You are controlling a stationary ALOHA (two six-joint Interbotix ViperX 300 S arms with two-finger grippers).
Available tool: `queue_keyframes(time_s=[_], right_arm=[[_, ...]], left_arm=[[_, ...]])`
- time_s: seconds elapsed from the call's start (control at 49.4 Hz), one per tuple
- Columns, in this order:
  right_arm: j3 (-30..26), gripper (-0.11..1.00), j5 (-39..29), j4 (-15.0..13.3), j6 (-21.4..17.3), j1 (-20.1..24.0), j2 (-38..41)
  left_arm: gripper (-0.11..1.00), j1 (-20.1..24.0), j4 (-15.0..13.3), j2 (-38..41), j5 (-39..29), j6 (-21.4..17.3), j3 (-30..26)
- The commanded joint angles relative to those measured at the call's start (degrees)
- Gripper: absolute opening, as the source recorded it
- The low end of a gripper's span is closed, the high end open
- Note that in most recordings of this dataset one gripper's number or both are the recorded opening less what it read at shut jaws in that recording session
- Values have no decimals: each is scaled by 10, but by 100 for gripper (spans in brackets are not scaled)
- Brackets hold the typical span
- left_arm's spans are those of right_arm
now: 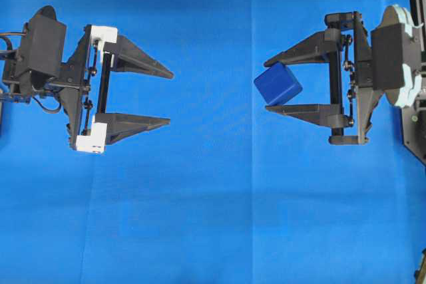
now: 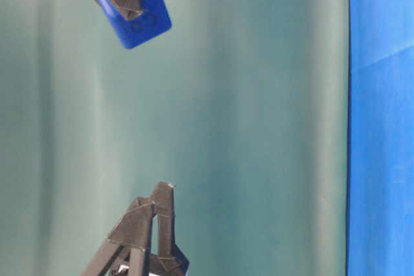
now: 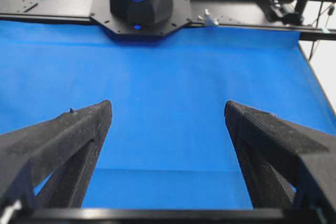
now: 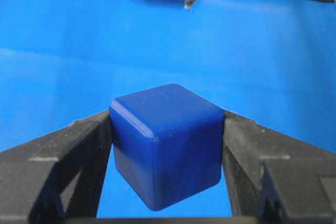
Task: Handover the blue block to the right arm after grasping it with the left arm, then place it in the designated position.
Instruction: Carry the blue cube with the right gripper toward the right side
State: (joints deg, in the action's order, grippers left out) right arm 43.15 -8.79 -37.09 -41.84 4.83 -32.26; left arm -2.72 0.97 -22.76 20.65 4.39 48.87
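Left gripper (image 1: 168, 98) reaching level toward 3 o'clock, jaws spread wide, gripping nothing. Right gripper (image 1: 267, 91) facing it, pointing toward 9 o'clock, jaws half-closed, clamping tilted blue block (image 1: 277, 84) at fingertips above blue cloth (image 1: 213, 217). Counting: two grippers, one block.

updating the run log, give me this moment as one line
stage: handover done | blue block: held off the cloth | right gripper: shut on block | left gripper: open, apart from it

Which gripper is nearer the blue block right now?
Right. The right gripper is clamped on the blue block; the left gripper stands open, well apart from it.
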Motion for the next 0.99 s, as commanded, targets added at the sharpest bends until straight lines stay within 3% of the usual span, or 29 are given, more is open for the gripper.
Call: queue_keyframes(time_s=[0.0,0.446,0.973], right_arm=[[-14,52,-11,1,-1,9,-5],[-12,52,-166,35,0,64,-5],[-13,52,-182,35,1,68,-4]], left_arm=[[93,1,0,-9,4,1,-11],[93,2,-1,-9,4,0,-14],[93,1,-1,-10,4,1,-15]])
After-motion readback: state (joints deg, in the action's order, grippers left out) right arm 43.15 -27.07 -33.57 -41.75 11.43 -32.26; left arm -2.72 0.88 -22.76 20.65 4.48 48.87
